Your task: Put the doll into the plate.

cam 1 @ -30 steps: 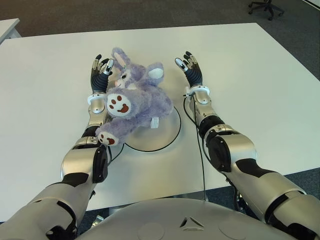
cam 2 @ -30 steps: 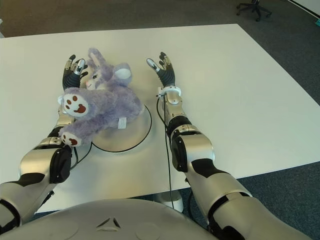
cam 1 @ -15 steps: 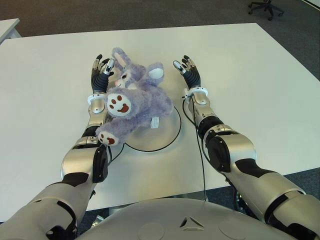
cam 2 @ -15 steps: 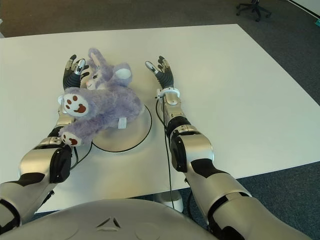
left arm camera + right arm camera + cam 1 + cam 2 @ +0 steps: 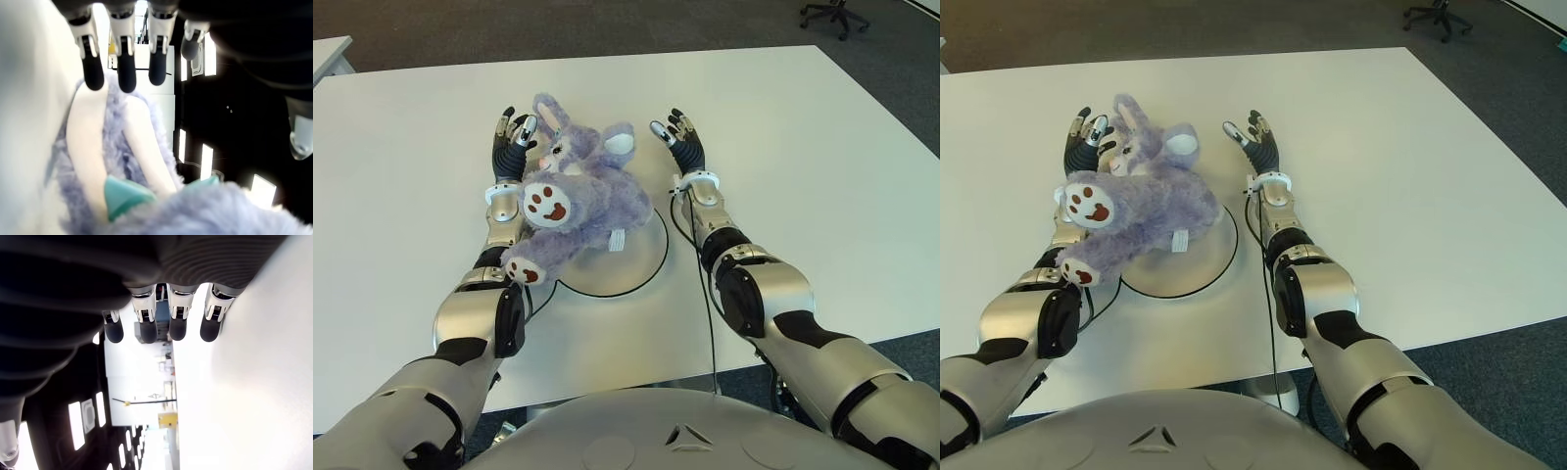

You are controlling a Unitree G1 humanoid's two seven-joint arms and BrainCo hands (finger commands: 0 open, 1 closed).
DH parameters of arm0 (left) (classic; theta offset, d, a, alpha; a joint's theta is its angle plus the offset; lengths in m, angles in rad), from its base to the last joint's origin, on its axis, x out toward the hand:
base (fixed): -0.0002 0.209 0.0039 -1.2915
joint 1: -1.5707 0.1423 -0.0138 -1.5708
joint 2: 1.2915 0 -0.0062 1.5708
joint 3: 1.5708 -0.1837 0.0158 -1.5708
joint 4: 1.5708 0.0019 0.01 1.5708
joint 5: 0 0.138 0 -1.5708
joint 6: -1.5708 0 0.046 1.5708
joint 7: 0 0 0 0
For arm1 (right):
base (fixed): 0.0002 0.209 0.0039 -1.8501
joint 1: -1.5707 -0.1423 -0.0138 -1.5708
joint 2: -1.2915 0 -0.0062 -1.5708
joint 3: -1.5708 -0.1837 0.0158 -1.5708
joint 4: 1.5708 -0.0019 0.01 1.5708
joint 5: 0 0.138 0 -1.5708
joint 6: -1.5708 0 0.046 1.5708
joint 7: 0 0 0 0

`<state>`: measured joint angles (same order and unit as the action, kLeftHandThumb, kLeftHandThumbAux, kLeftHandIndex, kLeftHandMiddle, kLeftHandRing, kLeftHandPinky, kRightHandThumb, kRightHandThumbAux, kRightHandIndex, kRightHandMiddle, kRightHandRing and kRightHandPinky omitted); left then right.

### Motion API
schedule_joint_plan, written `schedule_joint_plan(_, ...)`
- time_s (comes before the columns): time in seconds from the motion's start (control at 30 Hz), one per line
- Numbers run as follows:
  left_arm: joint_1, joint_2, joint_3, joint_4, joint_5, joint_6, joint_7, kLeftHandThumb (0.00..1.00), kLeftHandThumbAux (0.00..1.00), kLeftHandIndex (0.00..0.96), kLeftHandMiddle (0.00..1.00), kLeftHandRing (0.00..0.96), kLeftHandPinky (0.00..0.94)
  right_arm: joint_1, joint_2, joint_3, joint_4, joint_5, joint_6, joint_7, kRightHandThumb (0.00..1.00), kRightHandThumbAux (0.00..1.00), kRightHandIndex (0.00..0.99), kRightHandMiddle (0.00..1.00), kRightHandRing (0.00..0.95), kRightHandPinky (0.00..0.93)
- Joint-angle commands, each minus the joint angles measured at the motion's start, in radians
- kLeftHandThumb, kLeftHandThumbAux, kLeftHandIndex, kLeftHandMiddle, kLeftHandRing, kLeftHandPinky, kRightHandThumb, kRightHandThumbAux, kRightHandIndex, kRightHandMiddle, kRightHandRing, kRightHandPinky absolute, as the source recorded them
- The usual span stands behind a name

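Observation:
A purple plush rabbit doll with white, brown-padded feet lies across the left part of a round white plate, its head and ears past the plate's far rim. My left hand stands open just left of the doll's head, fingers spread; its wrist view shows the doll's ear right by the fingertips. Part of the doll lies over my left wrist and forearm. My right hand is open right of the doll's ear, a small gap from it, holding nothing.
The plate sits on a large white table. Dark carpet lies beyond the far edge, with an office chair at the far right and the corner of another table at the far left.
My right hand has shifted slightly left, toward the doll. The doll and my left hand have stayed in place.

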<state>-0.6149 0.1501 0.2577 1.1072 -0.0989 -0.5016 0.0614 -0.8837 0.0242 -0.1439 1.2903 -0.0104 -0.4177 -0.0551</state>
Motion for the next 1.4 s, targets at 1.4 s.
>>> schedule_joint_plan(1.4, 0.097, -0.048, -0.002, 0.049, -0.003, 0.03, 0.002, 0.0, 0.441, 0.048, 0.197, 0.203, 0.17, 0.067, 0.035, -0.09, 0.035, 0.042, 0.072, -0.061, 0.097, 0.753, 0.098, 0.146, 0.148, 0.154)
